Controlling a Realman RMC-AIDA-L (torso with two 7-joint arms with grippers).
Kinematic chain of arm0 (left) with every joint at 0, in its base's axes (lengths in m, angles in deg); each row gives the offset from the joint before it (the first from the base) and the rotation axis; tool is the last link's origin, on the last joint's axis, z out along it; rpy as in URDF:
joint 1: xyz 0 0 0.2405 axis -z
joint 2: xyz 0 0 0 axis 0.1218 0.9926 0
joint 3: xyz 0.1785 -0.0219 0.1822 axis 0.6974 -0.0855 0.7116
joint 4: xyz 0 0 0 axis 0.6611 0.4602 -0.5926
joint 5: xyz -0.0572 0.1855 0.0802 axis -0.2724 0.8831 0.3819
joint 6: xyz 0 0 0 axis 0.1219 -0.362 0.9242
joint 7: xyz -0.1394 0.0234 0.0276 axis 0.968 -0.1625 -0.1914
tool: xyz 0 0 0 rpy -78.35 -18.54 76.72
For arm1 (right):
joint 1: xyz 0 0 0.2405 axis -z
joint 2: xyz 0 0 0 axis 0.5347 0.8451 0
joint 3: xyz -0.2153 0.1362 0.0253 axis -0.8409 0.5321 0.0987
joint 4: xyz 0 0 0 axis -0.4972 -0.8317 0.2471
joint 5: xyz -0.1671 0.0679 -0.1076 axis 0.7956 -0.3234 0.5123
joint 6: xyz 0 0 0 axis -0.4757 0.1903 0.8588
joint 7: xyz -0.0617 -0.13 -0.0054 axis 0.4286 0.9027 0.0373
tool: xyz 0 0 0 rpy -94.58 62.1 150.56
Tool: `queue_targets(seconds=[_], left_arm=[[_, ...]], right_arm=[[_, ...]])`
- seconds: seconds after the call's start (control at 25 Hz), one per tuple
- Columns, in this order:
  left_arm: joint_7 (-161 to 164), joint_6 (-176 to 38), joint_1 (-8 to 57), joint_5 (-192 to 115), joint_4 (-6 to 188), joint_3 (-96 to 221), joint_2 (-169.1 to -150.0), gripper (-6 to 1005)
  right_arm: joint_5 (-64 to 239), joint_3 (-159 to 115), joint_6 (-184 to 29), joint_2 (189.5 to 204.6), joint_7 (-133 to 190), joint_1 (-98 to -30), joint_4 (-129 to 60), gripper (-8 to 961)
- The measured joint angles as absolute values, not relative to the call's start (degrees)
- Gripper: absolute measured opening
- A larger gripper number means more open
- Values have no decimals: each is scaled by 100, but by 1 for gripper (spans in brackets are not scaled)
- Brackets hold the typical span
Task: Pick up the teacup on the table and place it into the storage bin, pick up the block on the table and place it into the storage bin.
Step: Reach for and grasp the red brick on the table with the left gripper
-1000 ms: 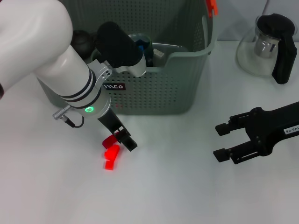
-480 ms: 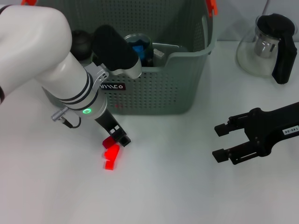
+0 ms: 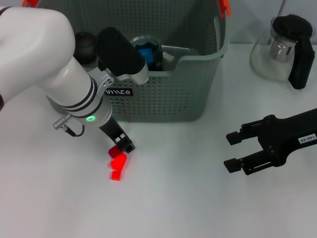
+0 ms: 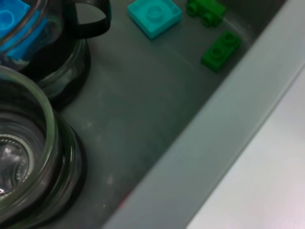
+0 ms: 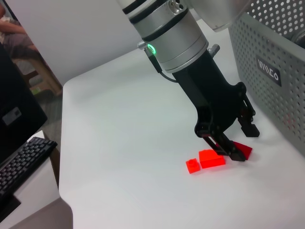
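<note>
The red block (image 3: 118, 162) lies on the table (image 3: 173, 198) just before the storage bin (image 3: 198, 94). It is straddled, not yet clamped, by the left gripper (image 3: 122, 147), jaws parted for closing. The right gripper (image 3: 237, 151) is held open, well apart.

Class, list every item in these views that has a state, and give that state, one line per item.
left gripper: fingers open, lowered at the red blocks
red blocks: lying on the table, not lifted
right gripper: open, holding nothing, hovering over the table
storage bin: upright, already holds glass cups and blocks
glass teapot: upright on the table, lid on
</note>
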State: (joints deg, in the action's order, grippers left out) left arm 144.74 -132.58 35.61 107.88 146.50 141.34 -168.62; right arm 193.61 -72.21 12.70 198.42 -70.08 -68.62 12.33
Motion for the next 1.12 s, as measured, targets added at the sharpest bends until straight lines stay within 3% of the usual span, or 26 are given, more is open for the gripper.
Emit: queue_targets(seconds=[0.2, 0.56, 1.12], left_arm=[[14455, -13302, 3556, 10788, 14641, 14135, -16878, 484], [14425, -13318, 3534, 10770, 14642, 14160, -16892, 454], [14417, -13332, 3528, 10747, 14679, 14175, -16900, 325]], right_arm=[[19361, -7221, 1269, 19842, -7008, -6862, 1223, 838], [19361, -7221, 1269, 19852, -7008, -6861, 1223, 838], [19361, -7220, 1270, 19850, -7009, -6831, 1226, 837]])
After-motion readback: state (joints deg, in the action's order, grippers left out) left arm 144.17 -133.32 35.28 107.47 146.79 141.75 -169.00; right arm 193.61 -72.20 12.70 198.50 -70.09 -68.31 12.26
